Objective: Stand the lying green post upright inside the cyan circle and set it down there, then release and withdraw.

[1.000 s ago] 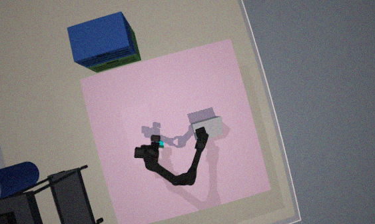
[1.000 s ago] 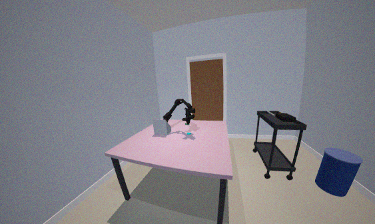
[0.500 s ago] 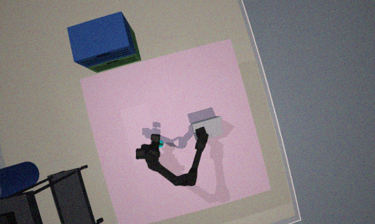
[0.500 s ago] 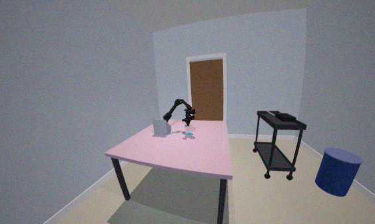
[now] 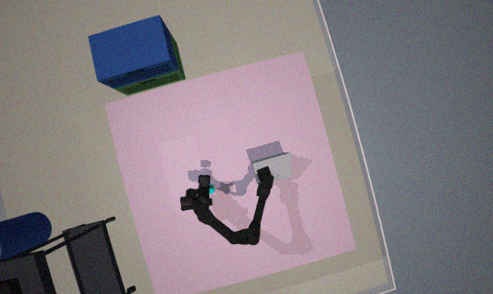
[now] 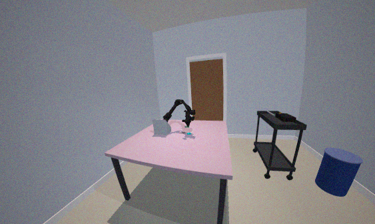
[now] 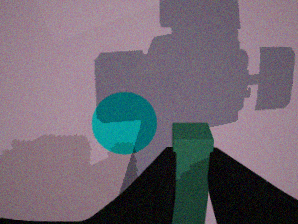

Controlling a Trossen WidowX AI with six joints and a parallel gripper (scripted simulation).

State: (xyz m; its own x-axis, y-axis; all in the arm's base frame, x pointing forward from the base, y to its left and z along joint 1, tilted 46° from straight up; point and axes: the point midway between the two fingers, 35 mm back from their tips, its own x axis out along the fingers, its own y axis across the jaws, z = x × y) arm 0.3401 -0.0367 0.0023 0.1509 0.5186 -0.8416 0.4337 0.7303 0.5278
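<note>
1. Pink table [image 6: 175, 157] stands in a grey room with a brown door [image 6: 206, 90], black cart [image 6: 278, 143] and blue barrel [image 6: 338, 171].
2. Black arm [image 5: 243, 227] reaches from a grey base box [image 5: 278, 165] on the table.
3. Gripper [image 7: 193, 185] is clamped on the green post [image 7: 190, 189], fingers nearly closed around it.
4. Post hangs above the table, pointing down, lower end just beside the cyan circle [image 7: 124, 123], not inside it in the wrist view.
</note>
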